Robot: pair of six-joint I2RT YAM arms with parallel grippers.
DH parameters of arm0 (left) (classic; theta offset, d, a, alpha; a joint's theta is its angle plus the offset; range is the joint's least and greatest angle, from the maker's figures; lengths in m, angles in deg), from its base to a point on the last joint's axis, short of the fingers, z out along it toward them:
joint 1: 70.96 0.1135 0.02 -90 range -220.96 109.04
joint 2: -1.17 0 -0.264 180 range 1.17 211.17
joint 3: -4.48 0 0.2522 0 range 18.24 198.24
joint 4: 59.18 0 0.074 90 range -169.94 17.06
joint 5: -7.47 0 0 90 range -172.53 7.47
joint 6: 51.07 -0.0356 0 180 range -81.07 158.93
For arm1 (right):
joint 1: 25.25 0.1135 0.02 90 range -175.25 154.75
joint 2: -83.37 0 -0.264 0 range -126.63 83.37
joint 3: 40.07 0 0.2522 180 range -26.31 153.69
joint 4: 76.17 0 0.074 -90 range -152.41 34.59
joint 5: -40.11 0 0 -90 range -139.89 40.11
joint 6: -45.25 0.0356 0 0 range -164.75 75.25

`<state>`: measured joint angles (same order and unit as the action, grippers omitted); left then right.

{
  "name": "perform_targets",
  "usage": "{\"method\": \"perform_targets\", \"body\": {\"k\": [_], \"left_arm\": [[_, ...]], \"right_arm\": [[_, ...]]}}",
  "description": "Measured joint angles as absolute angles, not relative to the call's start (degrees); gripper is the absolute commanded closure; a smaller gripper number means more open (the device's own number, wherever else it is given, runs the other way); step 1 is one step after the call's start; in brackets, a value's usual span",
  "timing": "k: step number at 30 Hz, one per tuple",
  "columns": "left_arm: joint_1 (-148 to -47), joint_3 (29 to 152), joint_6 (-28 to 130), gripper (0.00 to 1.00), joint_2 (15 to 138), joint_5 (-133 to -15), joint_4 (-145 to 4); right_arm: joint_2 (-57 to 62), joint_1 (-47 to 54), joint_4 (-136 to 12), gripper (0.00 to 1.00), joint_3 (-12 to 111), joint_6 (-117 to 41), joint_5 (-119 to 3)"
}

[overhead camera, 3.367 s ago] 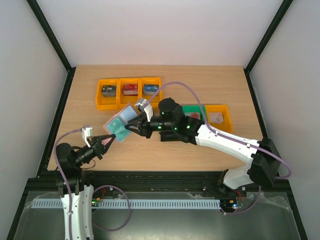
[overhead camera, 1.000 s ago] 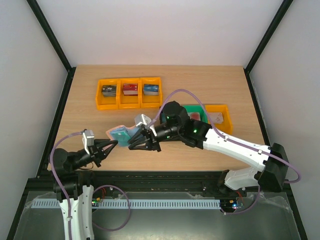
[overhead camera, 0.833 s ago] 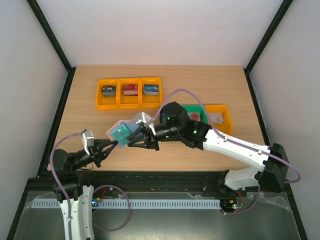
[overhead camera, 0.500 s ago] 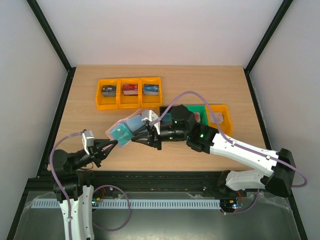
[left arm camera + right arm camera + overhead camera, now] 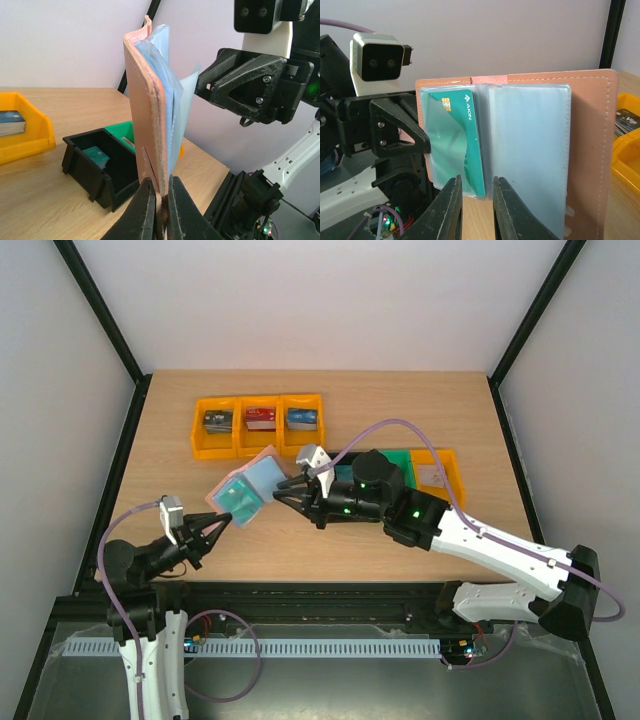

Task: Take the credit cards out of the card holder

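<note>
The card holder point(image 5: 252, 483) is held upright and open above the table, pinkish-brown outside, pale blue clear sleeves inside. My left gripper point(image 5: 222, 524) is shut on its lower edge; in the left wrist view the fingers point(image 5: 159, 200) pinch the holder point(image 5: 147, 115) edge-on. A teal credit card point(image 5: 457, 140) sits in the left sleeve of the holder point(image 5: 590, 150), its lower end about at the sleeve's bottom edge. My right gripper point(image 5: 476, 182) is open with a narrow gap, fingertips just off the empty pale blue sleeve. In the top view it point(image 5: 285, 493) faces the holder's inside.
Three joined yellow bins point(image 5: 258, 425) with card packs stand at the back left. A black bin point(image 5: 100, 165) holding a teal card, a green bin point(image 5: 395, 462) and a yellow bin point(image 5: 440, 475) stand behind the right arm. Black frame posts edge the table.
The right arm has drawn back to the right and its gripper has risen. The card holder has swung up and further open in the left gripper, which kept its grip.
</note>
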<state>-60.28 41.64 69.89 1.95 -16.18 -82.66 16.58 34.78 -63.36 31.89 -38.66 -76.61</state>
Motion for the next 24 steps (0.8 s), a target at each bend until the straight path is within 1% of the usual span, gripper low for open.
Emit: {"method": "perform_targets", "body": {"k": [10, 14, 24], "left_arm": [[-60.3, 40.5, 72.1, 0.98, 1.9, -16.6, -79.2], [-60.3, 40.4, 72.4, 0.98, 1.9, -16.6, -79.0], [-60.3, 40.5, 72.6, 0.98, 1.9, -17.0, -78.8]], "right_arm": [[20.9, 34.8, -62.7, 0.82, 29.5, -35.5, -76.6], [20.6, 34.8, -63.3, 0.84, 29.4, -34.3, -77.6], [11.9, 34.8, -68.8, 0.88, 32.7, -27.3, -82.3]]}}
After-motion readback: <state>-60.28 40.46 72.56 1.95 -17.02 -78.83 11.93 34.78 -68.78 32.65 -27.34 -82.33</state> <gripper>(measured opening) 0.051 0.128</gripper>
